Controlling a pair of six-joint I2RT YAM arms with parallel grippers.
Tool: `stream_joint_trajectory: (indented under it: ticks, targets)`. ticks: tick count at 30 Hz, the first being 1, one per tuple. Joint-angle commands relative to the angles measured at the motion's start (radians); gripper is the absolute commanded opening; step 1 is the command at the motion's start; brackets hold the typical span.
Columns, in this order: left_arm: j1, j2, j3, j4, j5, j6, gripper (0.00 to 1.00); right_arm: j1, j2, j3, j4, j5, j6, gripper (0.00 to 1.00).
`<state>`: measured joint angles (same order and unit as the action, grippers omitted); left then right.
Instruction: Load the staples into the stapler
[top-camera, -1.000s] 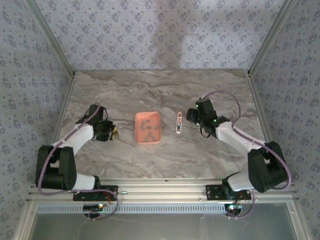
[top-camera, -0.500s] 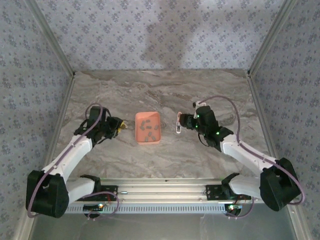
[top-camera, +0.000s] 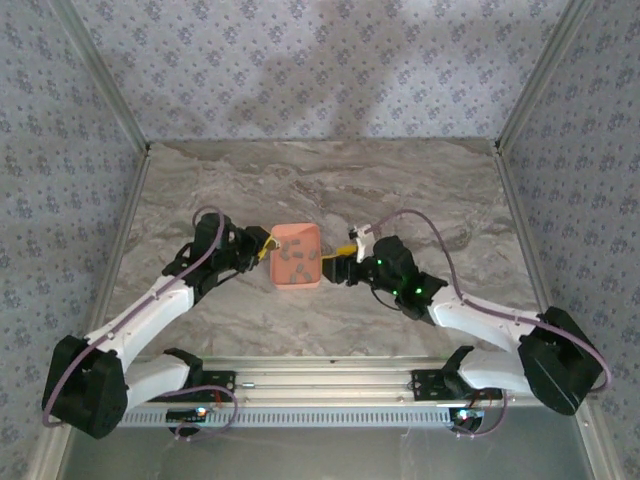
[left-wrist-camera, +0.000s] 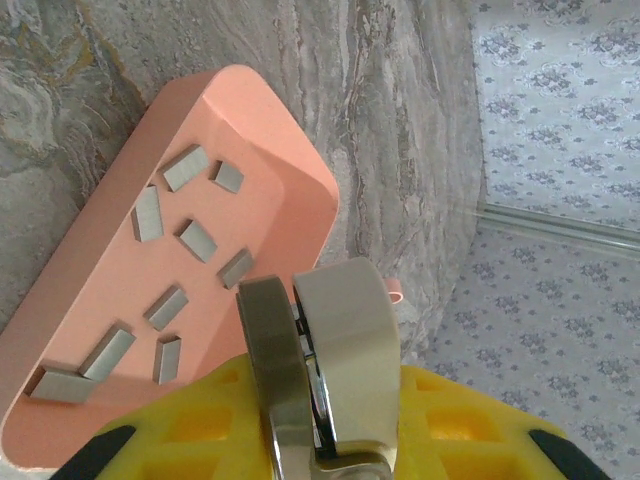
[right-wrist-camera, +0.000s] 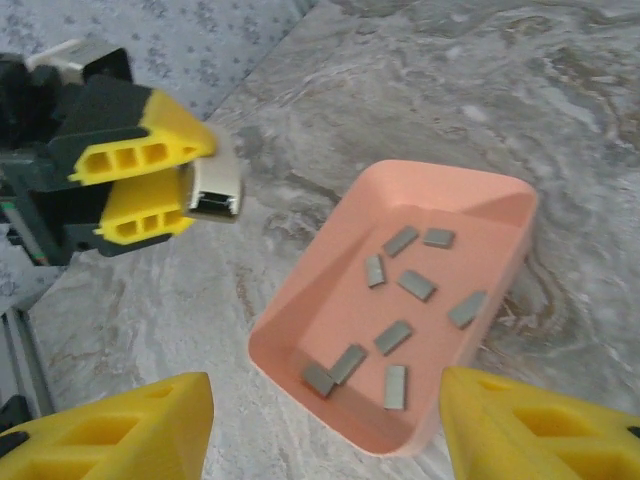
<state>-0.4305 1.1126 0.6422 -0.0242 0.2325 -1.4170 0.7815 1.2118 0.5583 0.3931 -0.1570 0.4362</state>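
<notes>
- The salmon tray (top-camera: 295, 229) lies in the middle of the bench (top-camera: 300, 180).
- Nine staples (right-wrist-camera: 417, 285) lie loose on the tray floor, two of them touching.
- The left gripper (top-camera: 262, 245) is at the left rim of the tray. Its fingers (left-wrist-camera: 340, 340) are closed on a silver metal thing.
- The right gripper (top-camera: 338, 268) is at the right rim. Its yellow fingers (right-wrist-camera: 130, 430) stand wide apart and hold nothing.
- In the left wrist view, a small pale pink and white end, which seems to be the stapler (left-wrist-camera: 397, 296), shows on the bench just past the far rim of the tray. The metal thing in the left fingers hides most of it.
</notes>
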Motion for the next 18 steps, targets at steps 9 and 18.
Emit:
stream_joint_trajectory:
  ticks: [9, 18]
  targets:
    - [-0.057, 0.004, 0.02, 0.073, -0.01, -0.052, 0.23, 0.016, 0.264, 0.132, 0.334, -0.131, 0.158, 0.67]
    - [-0.084, 0.022, 0.026, 0.105, -0.012, -0.077, 0.23, 0.016, 0.394, 0.178, 0.448, -0.179, 0.258, 0.66]
